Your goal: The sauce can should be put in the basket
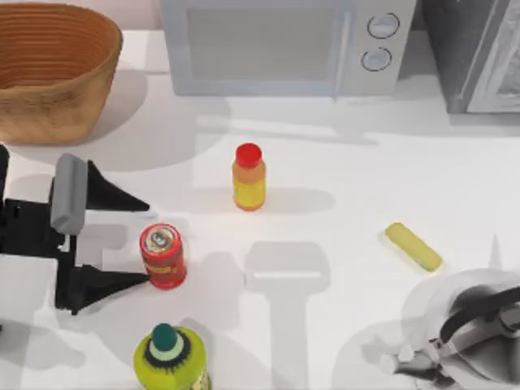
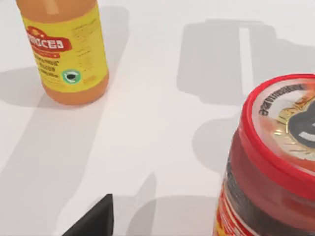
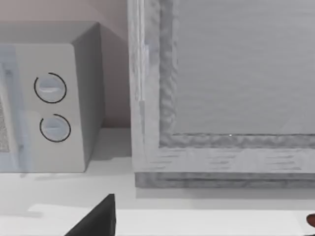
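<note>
The sauce can (image 1: 162,256), red with a silvery top, stands upright on the white table left of centre; the left wrist view shows it close up (image 2: 275,162). My left gripper (image 1: 148,243) is open at the can's left side, with its two dark fingertips level with the can's left edge, one on either side and apart from it. One of those fingers (image 2: 93,221) shows in the wrist view. The wicker basket (image 1: 49,114) sits at the far left corner. My right arm (image 1: 467,329) is parked at the near right, with one finger (image 3: 98,219) showing.
An orange-yellow bottle with a red cap (image 1: 249,177) stands right of the can and farther back. A lime-green bottle (image 1: 169,357) is just in front of the can. A yellow bar (image 1: 413,246) lies at the right. A microwave (image 1: 284,45) and a cabinet (image 1: 479,49) line the back.
</note>
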